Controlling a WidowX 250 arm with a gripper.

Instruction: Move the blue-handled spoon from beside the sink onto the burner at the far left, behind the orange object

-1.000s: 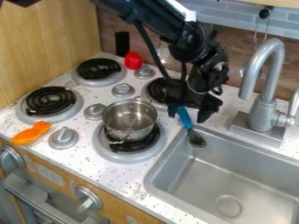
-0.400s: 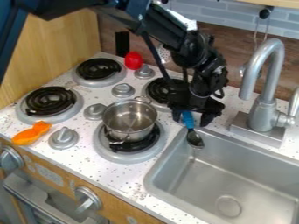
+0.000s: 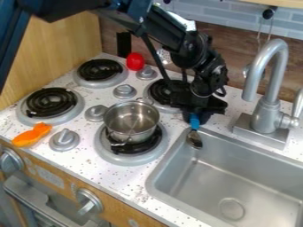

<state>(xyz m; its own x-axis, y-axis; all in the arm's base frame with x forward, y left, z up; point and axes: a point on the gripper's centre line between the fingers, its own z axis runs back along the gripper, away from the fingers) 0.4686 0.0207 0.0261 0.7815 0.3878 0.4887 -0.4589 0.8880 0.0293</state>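
Gripping the spoon [image 3: 194, 139] looks like the part that's done here. Black gripper [image 3: 197, 120] is pretty much closed, fingers drawn in around the blue handle, no real gap left that I can see. Spoon's right under the gripper, bowl hanging down at the sink's [image 3: 204, 186] back-left corner, just below the fingertips. Can't tell if it's touching the rim. As for what's left, I'd say all the lifting and carrying, cause the spoon is down low and not set anywhere else. Pot [image 3: 131, 122] sits left of the gripper on a burner, faucet [image 3: 269, 104] is off to its right.
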